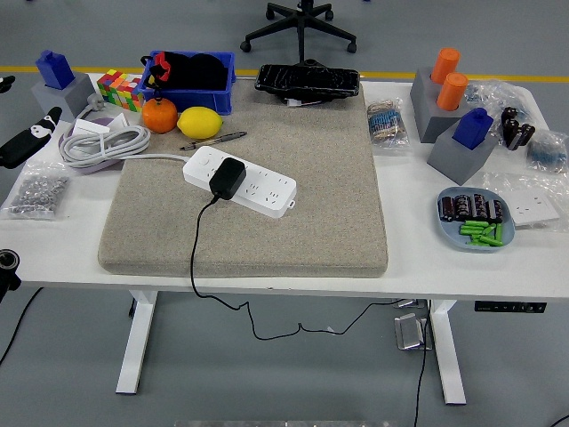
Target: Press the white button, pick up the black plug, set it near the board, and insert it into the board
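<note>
A white power strip (240, 181) lies slantwise on the beige mat (293, 222). The black plug (228, 178) sits plugged into the strip near its left end. Its black cable (195, 253) runs down over the mat and off the table's near edge. The strip's white button (206, 162) is at its far left end, just beyond the plug. My left hand (25, 142) shows as a black shape with white marks at the picture's left edge, far from the strip. The right arm is out of view.
Left of the mat lie a coiled white cable (102, 142) and a bag of screws (37, 191), and at its back left part an orange (160, 116), a lemon (200, 122), a pen (213, 140) and a blue bin (188, 78). A blue dish (476, 218) and grey blocks (462, 147) stand on the right.
</note>
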Controlling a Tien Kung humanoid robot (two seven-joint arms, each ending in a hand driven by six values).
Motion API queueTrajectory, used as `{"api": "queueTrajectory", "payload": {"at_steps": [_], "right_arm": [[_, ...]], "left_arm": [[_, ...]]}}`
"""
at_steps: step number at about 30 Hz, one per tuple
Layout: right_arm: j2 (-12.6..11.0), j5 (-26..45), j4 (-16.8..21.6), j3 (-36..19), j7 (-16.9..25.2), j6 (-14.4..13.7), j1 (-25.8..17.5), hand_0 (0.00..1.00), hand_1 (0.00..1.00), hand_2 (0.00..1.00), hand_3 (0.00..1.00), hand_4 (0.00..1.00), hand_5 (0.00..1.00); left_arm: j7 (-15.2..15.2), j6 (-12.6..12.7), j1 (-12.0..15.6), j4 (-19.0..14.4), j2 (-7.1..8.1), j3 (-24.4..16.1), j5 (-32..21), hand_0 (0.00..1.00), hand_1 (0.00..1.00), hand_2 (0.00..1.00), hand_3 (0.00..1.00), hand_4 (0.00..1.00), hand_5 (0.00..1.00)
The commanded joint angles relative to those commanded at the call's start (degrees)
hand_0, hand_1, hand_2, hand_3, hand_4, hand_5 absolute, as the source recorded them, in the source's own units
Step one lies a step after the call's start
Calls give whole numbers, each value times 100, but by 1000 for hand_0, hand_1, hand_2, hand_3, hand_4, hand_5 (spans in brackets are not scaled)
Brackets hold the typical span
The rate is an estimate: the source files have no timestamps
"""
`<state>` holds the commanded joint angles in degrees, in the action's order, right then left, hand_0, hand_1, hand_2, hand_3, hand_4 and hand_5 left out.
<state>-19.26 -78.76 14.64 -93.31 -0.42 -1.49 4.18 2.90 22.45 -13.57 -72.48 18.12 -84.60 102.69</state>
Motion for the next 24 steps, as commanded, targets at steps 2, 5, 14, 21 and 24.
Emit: {"api": "queueTrajectory", "payload": {"at_steps": [2, 5, 14, 21, 24], "right_arm": [[-14, 16, 16, 15, -10, 14, 6, 705, 619, 596, 591, 658, 360], [-45, 43, 18, 30, -12, 18, 23, 705, 619, 596, 591, 658, 360], [-22, -87, -76, -201, -7, -1, -34, 706, 620, 598, 589, 661, 361], [17, -107, -69, -242, -10, 8, -55, 707, 620, 598, 590, 662, 364], [16, -112, -78, -250, -10, 9, -64, 707, 620, 598, 590, 662, 364]], "left_arm": [[23, -46, -11, 33, -6, -9, -2, 912, 897, 874, 858, 833, 548], [60, -85, -45, 76, 1, 16, 11, 912, 897, 874, 858, 833, 548], [144, -145, 6, -14, -56, 83, 44, 912, 893, 871, 848, 825, 535], [145, -143, 97, -48, -107, 77, 44, 912, 887, 870, 846, 824, 534], [142, -139, 103, -63, -119, 94, 43, 912, 887, 870, 846, 824, 534]]}}
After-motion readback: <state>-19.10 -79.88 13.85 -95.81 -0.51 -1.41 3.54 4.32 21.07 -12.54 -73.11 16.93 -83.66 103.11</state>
